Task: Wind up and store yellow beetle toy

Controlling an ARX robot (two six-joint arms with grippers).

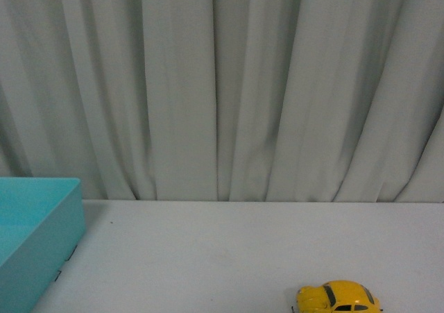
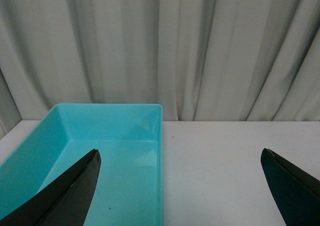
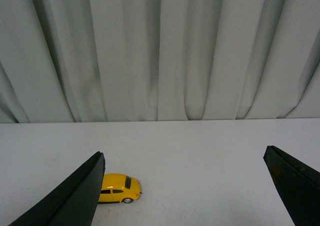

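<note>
Yellow beetle toy (image 3: 121, 188) lies ahead of spread right jaws.

- pale grey curtain (image 1: 222, 84), soft vertical folds, fills the whole upper part of the front view
- plain white table (image 1: 208, 250) across the bottom
- open turquoise bin (image 1: 41, 250) at lower left on the table, cut off by the frame edge
</note>
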